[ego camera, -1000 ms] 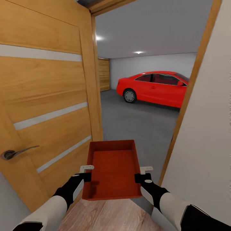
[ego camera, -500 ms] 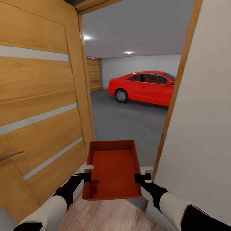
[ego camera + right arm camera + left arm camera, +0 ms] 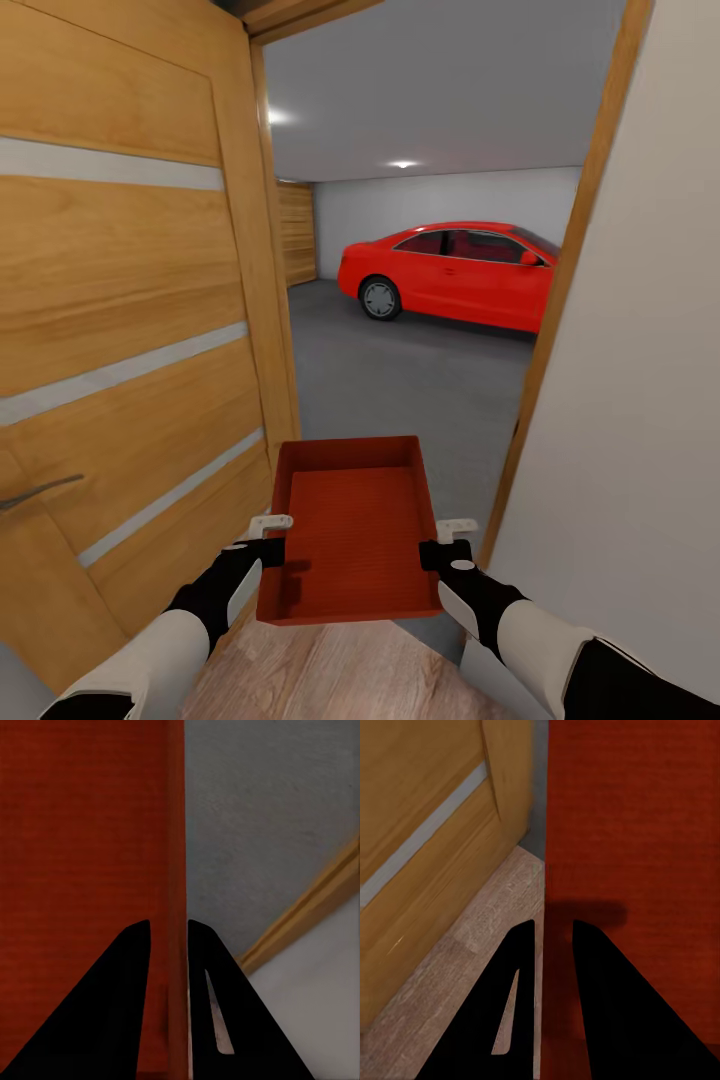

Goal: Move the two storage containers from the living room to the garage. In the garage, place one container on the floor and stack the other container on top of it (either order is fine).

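Note:
One orange-red storage container [image 3: 355, 525], open-topped with ribbed walls, hangs level in front of me between both arms, at a doorway. My left gripper [image 3: 272, 535] is shut on its left wall, and the left wrist view shows the dark fingers [image 3: 592, 975] straddling that thin wall [image 3: 544, 870]. On the opposite side my right gripper [image 3: 447, 540] is shut on the right wall [image 3: 178, 832], one finger [image 3: 127, 975] inside the bin. Through the doorway lies the garage with its dark grey concrete floor [image 3: 400, 380].
An open wooden door [image 3: 130, 330] with pale stripes stands close on my left. A white wall [image 3: 640, 400] and wooden door frame [image 3: 560, 300] crowd the right. A red car [image 3: 450, 272] is parked in the garage, with a plank door [image 3: 298, 232] behind it. Wood plank flooring [image 3: 340, 670] lies below me.
The view has swung right and then slightly back left, so the door and the car shifted in the picture. The container and both grippers keep the same hold.

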